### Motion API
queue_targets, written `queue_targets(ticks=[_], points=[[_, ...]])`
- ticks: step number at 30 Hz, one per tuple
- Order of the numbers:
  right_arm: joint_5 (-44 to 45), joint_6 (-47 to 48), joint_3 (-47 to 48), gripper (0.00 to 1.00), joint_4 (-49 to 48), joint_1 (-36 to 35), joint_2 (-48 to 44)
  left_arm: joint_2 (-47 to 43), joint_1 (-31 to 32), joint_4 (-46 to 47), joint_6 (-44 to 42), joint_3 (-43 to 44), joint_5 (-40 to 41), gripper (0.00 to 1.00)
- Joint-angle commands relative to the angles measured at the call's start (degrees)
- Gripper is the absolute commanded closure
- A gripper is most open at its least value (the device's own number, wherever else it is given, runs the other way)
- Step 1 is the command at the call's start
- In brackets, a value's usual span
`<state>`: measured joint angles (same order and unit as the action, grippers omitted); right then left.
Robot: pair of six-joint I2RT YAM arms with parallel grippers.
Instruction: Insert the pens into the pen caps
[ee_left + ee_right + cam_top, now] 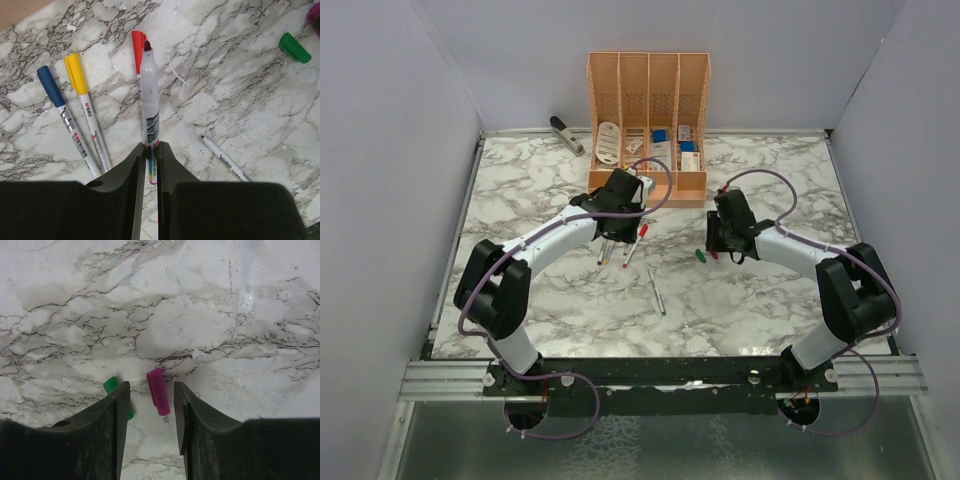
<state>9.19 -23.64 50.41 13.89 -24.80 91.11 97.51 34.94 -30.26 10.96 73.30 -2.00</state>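
Loose pen: uncapped, nearest the arm bases, open marble all round.
Left gripper: clenched on the purple pen; red cap just beyond its tip.
Right gripper: jaws apart astride the purple cap, no contact; green cap beside one finger.
Done: blue pen, yellow pen and red pen capped.
Left, by my reading: purple, green.
Far edge: organiser close behind the left arm.

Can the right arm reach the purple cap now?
Probably yes: the purple cap lies on the marble table between the right tool's open jaws; only the green cap sits close beside.
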Motion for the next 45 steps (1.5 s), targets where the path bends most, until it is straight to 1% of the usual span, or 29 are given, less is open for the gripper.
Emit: queue_targets(ticks=[1,7,12,22,30,36,45], points=[[2.78,1.16,2.57,0.60,1.30,-0.95,2.03,-5.29,-0.97,10.05,-1.02,-4.95,-5.09,1.00],[4.92,-0.48,4.09,0.60,2.91,-0.95,4.39,-10.12,-2.02,18.41,-2.00,-11.07,-11.01,1.00],[5.28,-0.84,5.70,0.61,4.06,-0.92,6.04,-12.36,-3.11,22.44,-2.61,-14.39,-14.52,1.00],[3.36,-0.58,5.06,0.63,5.08,-1.04,5.99,-11.44,-5.32,25.16,-1.71,-14.46,-16.75,1.00],[1.92,-0.99,4.12,0.69,6.25,-1.37,6.18,-10.76,-6.50,26.66,-1.03,-14.09,-19.46,1.00],[0.92,-1.05,3.38,0.70,6.63,-1.72,6.24,-10.66,-6.81,26.88,-0.95,-13.96,-19.68,1.00],[-0.34,-1.86,3.46,0.75,8.53,-2.36,7.83,-11.29,-7.15,27.24,-0.39,-14.52,-19.67,1.00]])
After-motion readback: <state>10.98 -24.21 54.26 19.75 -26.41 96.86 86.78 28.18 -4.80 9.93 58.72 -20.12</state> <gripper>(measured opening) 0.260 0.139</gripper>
